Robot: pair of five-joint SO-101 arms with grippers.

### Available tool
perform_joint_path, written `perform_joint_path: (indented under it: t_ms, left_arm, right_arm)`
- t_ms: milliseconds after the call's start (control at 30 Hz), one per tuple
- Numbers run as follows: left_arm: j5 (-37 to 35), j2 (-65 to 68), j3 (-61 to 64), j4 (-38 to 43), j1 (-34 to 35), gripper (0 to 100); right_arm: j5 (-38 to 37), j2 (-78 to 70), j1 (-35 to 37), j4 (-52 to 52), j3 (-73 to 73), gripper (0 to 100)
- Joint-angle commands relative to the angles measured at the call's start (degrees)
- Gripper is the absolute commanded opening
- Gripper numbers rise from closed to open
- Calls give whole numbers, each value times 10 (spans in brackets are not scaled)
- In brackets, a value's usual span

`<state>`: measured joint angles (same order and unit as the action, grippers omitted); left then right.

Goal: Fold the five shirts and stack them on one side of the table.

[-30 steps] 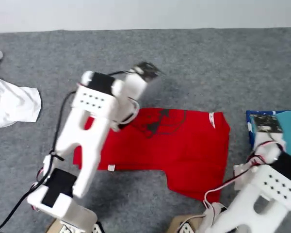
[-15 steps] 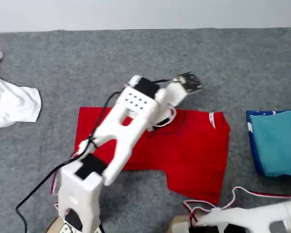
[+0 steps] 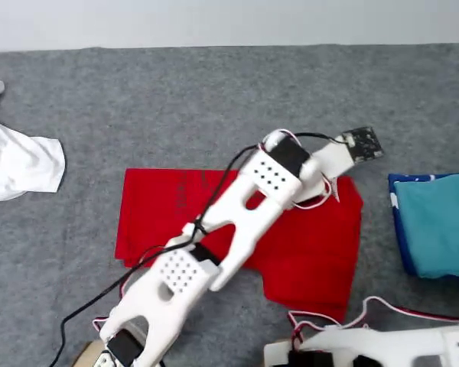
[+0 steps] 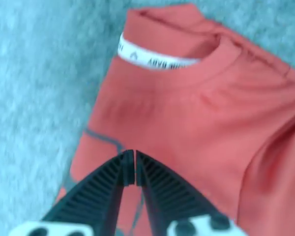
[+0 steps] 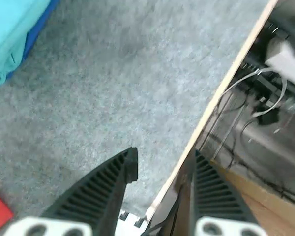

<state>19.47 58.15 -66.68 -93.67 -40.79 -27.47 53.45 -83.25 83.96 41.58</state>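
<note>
A red shirt (image 3: 306,237) lies spread flat in the middle of the grey table (image 3: 214,99). My left arm (image 3: 279,172) stretches across it to the collar end on the right. In the left wrist view my left gripper (image 4: 131,167) is shut, hovering just over the red fabric below the white-banded collar (image 4: 157,56), with nothing seen between its fingers. My right arm (image 3: 382,344) lies low along the table's front edge. My right gripper (image 5: 164,155) is open over bare table by that edge. A teal shirt (image 3: 440,222) lies folded on a blue one (image 3: 398,222) at the right.
A crumpled white shirt (image 3: 19,160) lies at the far left. The table's wooden front edge (image 5: 221,93) runs close to my right gripper, with cables below it. Bare grey surface stretches behind the red shirt.
My left arm has swung right across the red shirt, from its left half to the collar. My right arm has pulled back from beside the teal stack to the front edge.
</note>
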Motion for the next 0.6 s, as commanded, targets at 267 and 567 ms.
perform_joint_path:
  t_ms: [267, 567]
  left_arm:
    - [24, 116, -191, -11, -16, 14]
    - [40, 159, -171, -34, -18, 14]
  right_arm:
    - [3, 151, 2, -8, 77, 175]
    - [3, 228, 2, -8, 111, 175]
